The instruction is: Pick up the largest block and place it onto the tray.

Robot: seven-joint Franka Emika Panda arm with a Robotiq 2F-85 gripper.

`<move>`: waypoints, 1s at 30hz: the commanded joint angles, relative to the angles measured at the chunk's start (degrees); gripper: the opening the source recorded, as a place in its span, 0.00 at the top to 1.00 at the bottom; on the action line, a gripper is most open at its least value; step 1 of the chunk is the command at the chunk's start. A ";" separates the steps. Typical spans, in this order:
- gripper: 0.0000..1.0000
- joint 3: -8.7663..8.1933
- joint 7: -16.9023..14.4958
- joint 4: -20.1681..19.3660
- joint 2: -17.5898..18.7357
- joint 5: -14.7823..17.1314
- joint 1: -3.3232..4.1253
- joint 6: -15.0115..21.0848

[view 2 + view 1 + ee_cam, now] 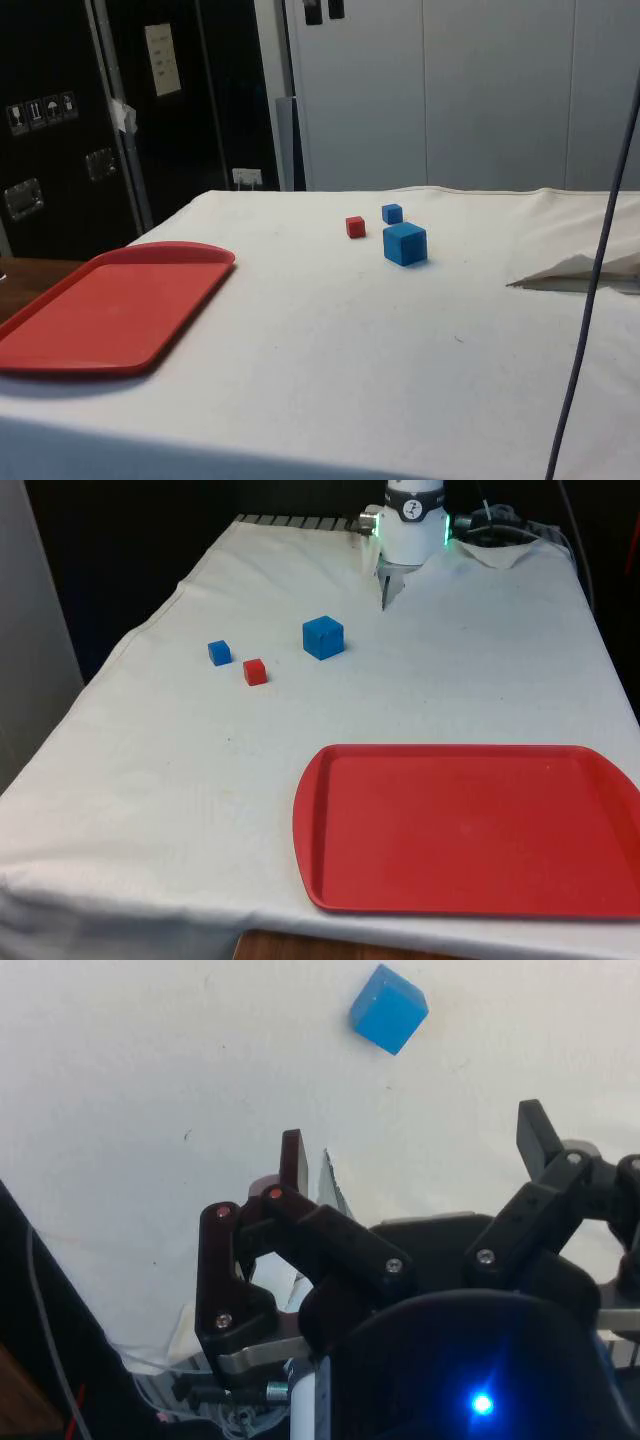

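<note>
In the front view, going from that view's left to its right, a small blue block [219, 652] sits on the white cloth [180, 780], then a small red block [255, 671] just beside it and a little nearer the camera, then the largest block [323, 637], a blue cube, resting flat on the cloth and apart from the two small ones. Further to the front view's right and toward the far end of the table, the robot's base stands, while the gripper is out of this view, high above the cloth. The red tray [470, 830] lies at the near side on the front view's right, well apart from all three blocks, with nothing on it.

In the side view the tray [110, 305] comes first, then the red block [355, 227], the small blue one [392, 213] and the large blue cube [404, 243].

In the wrist view the fingers [294, 1163] are spread wide with nothing between them, and the blue cube [388, 1008] lies on the cloth beyond their tips
</note>
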 commanded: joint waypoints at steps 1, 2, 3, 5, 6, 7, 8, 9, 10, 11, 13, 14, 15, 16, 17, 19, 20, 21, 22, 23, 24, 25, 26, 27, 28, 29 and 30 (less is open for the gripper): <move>0.00 0.29 0.63 -0.92 -0.57 -0.34 0.00 0.74; 0.00 0.40 0.86 -1.55 -0.92 -0.63 -0.06 0.97; 0.00 0.57 1.09 -2.12 -1.32 -0.92 -0.11 1.20; 0.00 0.40 0.46 -1.55 -0.52 -0.11 0.00 0.34; 0.00 0.86 1.49 -3.44 -2.01 -1.32 -0.23 1.83; 0.00 0.97 1.66 -4.18 -2.35 -1.49 -0.23 2.35; 0.00 1.15 2.01 -5.56 -2.98 -1.95 -0.29 3.27; 0.00 1.26 2.29 -6.42 -3.38 -2.18 -0.34 3.84; 0.00 1.32 2.52 -7.22 -3.72 -2.41 -0.34 4.35; 0.00 1.43 2.75 -7.96 -4.13 -2.64 -0.34 4.87; 0.00 1.09 2.12 -7.85 -3.38 -1.66 0.00 4.64; 0.00 1.55 3.15 -9.63 -4.87 -3.04 -0.40 5.96; 0.00 1.60 3.32 -10.49 -5.27 -3.27 -0.40 6.53; 0.00 1.66 3.72 -12.03 -5.96 -3.72 -0.40 7.56; 0.00 1.66 3.90 -12.83 -6.36 -3.90 -0.40 8.14; 0.00 1.66 4.18 -14.32 -7.05 -4.35 -0.40 9.11; 0.00 1.60 4.24 -15.13 -7.39 -4.58 -0.46 9.63; 0.00 1.26 3.50 -13.87 -6.42 -3.50 0.00 8.42; 0.00 1.49 4.24 -15.93 -7.68 -4.76 -0.46 10.20; 0.00 1.38 4.35 -17.42 -8.31 -5.16 -0.57 11.12; 0.00 1.20 4.35 -18.16 -8.48 -5.27 -0.57 11.75; 0.00 1.09 4.30 -18.85 -8.59 -5.39 -0.57 12.26; 0.00 0.92 4.30 -19.48 -8.65 -5.39 -0.57 12.78; 0.00 0.86 4.24 -19.94 -8.65 -5.44 -0.57 13.29; 0.00 0.69 4.18 -20.57 -8.65 -5.50 -0.63 13.87; 0.00 0.46 4.07 -21.54 -8.65 -5.56 -0.63 14.78; 0.00 0.57 3.90 -20.51 -8.54 -4.98 -0.40 13.46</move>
